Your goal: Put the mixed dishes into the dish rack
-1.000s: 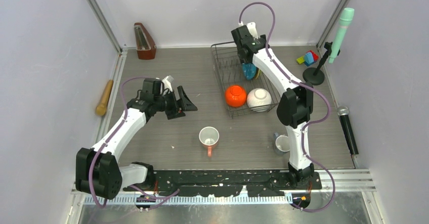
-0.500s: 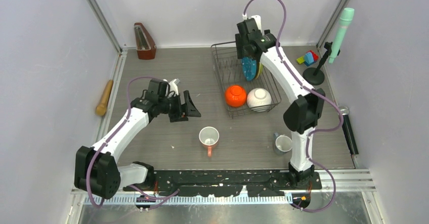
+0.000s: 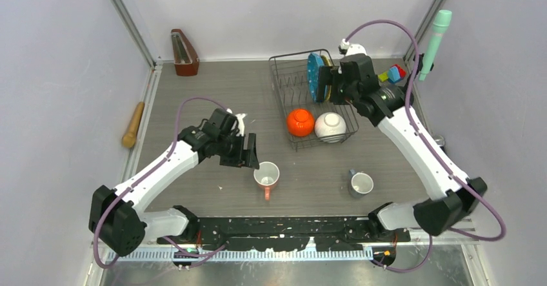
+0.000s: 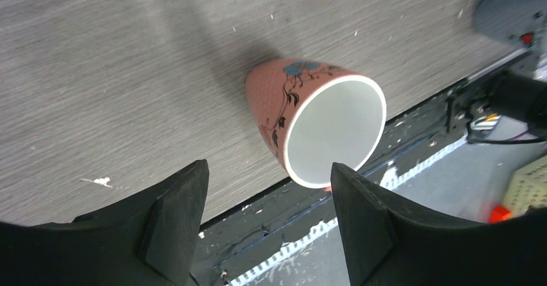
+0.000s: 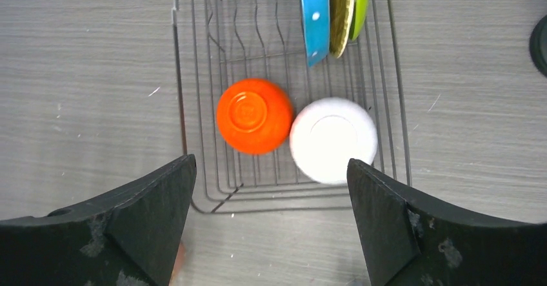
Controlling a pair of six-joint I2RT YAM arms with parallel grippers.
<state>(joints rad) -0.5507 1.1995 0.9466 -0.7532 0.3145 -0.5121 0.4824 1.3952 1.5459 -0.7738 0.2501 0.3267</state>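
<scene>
Since the earlier frame, the left gripper (image 4: 268, 170) has advanced on the pink floral mug (image 4: 322, 128), which stands upright on the table on the near side of the dish rack (image 3: 274, 79). Its jaws are wide, empty and lined up to either side of the mug's wall, probably for a grasp. The small grey-blue mug (image 3: 361, 183) waits off the rack's near right corner. Inside the rack, the orange bowl (image 5: 253, 115) and white bowl (image 5: 333, 141) lie inverted, presumably to drain. Behind them the blue-rimmed plate (image 5: 314, 18) and lime-green plate (image 5: 361, 2) stand on edge. The right gripper (image 5: 271, 162) has withdrawn, spread wide and empty.

Bright, even overhead light; soft shadows; mostly crisp focus throughout.
</scene>
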